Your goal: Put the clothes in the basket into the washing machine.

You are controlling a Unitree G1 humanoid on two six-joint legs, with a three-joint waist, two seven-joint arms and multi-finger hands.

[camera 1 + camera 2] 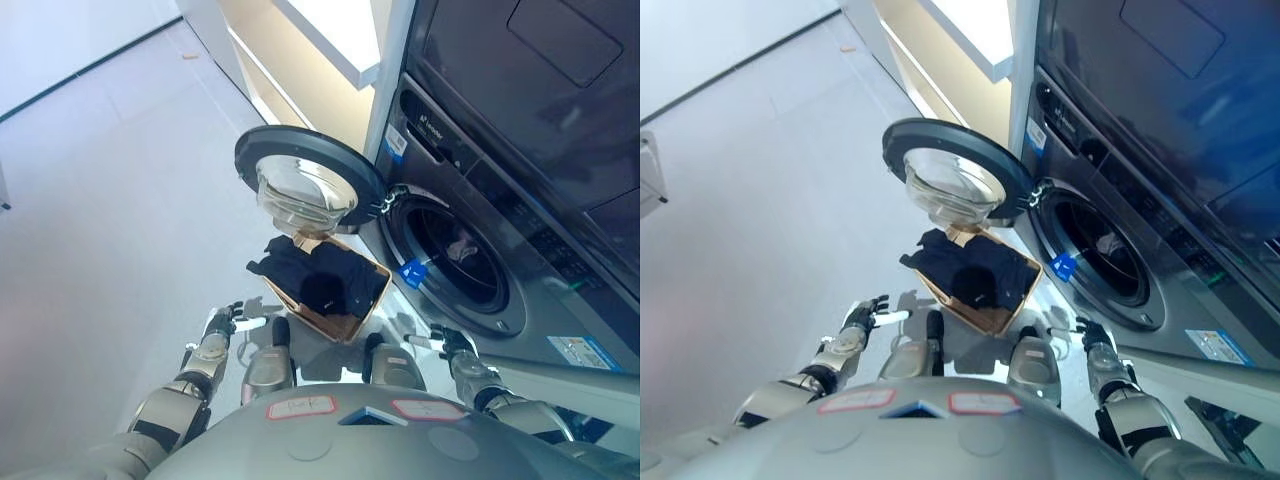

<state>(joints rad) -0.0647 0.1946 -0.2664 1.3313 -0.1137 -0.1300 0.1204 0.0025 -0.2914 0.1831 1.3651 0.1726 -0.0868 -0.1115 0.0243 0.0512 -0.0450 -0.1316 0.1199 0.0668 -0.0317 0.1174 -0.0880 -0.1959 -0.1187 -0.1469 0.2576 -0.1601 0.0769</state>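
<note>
A tan basket [352,322] stands on the floor below the open washer door [305,180]. Dark clothes [318,272] fill it and hang over its left rim. The grey washing machine [520,250] stands to the right with its drum opening [455,255] uncovered; a pale item shows inside the drum. My left hand [228,320] hovers low to the left of the basket with relaxed fingers, holding nothing. My right hand [447,343] hovers to the right of the basket, below the drum, with relaxed fingers, also empty.
A second dark appliance [540,60] is stacked above the washer. A pale cabinet or counter [320,50] stands behind the door. Light floor [110,200] stretches to the left.
</note>
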